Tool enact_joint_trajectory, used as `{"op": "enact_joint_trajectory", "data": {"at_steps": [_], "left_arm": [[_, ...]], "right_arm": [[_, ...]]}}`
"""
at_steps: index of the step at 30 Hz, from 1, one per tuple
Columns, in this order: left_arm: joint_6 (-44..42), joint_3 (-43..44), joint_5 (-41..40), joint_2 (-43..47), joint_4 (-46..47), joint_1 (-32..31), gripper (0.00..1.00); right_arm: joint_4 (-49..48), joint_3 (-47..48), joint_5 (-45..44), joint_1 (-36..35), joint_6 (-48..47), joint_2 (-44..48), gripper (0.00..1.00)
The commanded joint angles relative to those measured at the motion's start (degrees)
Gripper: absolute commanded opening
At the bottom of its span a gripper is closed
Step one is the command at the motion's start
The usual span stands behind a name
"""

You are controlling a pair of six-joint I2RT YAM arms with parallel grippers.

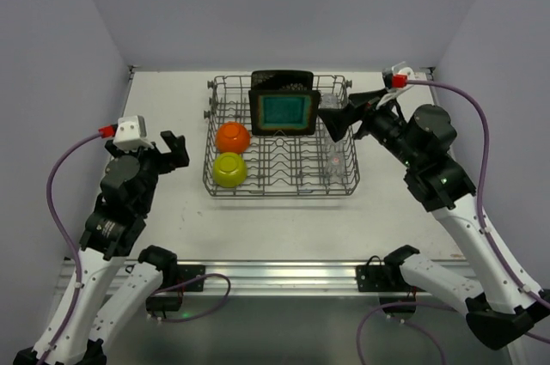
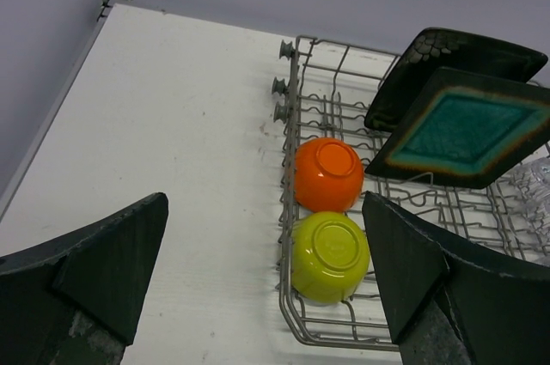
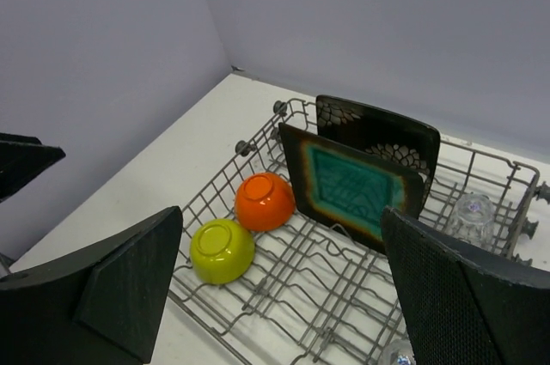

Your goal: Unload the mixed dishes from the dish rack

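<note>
The grey wire dish rack [image 1: 279,194] stands mid-table. Inside it at the left, upside down, are the orange bowl [image 1: 233,136] and the yellow-green bowl [image 1: 229,169]. The teal-centred black plate [image 1: 284,112] stands upright, with the flowered black plate [image 1: 282,80] behind it. Clear glasses [image 1: 333,159] sit at the rack's right side. My left gripper [image 1: 172,152] is open and empty, left of the rack; its view shows both bowls [image 2: 330,255] between the fingers. My right gripper [image 1: 351,112] is open and empty above the rack's right rear; its view shows the plates [image 3: 351,183] and bowls [image 3: 222,249].
White table with grey walls at the left, back and right. Bare tabletop [image 1: 163,107] lies left of the rack and in front of it [image 1: 284,228]. Small knobs [image 2: 279,86] stick out from the rack's left rear end. A glass [image 3: 471,215] stands beside the plates.
</note>
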State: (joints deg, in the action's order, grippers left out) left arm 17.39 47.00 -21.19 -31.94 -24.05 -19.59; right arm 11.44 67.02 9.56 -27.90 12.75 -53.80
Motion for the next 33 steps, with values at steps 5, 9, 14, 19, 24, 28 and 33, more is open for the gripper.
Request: {"op": "enact_joint_trajectory", "data": {"at_steps": [5, 9, 14, 19, 24, 28, 33], "left_arm": [[1.8, 0.3, -5.6, 2.0, 1.6, -0.2, 1.0], [2.2, 0.3, -6.0, 2.4, 1.6, -0.1, 1.0], [2.4, -0.2, -4.3, 2.1, 1.9, -0.1, 1.0], [2.5, -1.3, -2.0, 1.7, 2.2, -0.2, 1.0], [2.1, -1.7, -1.8, 1.4, 2.3, -0.4, 1.0], [1.9, -2.4, -1.5, 1.7, 2.3, -0.4, 1.0], [1.6, -2.6, -1.4, 1.4, 2.5, -0.4, 1.0]], "right_arm": [[-2.0, -1.7, -9.2, 0.0, -2.5, 6.2, 0.99], [3.1, -0.1, -9.5, 0.0, -7.6, 5.8, 0.99], [9.3, 2.4, -3.6, 0.0, -16.6, 0.3, 0.99], [17.6, 11.5, 0.4, 0.0, -26.2, -13.4, 0.99], [16.8, 14.3, 6.9, -0.6, -37.3, -17.3, 0.99], [22.5, 21.3, 7.7, -0.5, -45.8, -23.6, 0.99], [29.0, 32.7, 9.0, -0.5, -51.4, -31.6, 0.99]]}}
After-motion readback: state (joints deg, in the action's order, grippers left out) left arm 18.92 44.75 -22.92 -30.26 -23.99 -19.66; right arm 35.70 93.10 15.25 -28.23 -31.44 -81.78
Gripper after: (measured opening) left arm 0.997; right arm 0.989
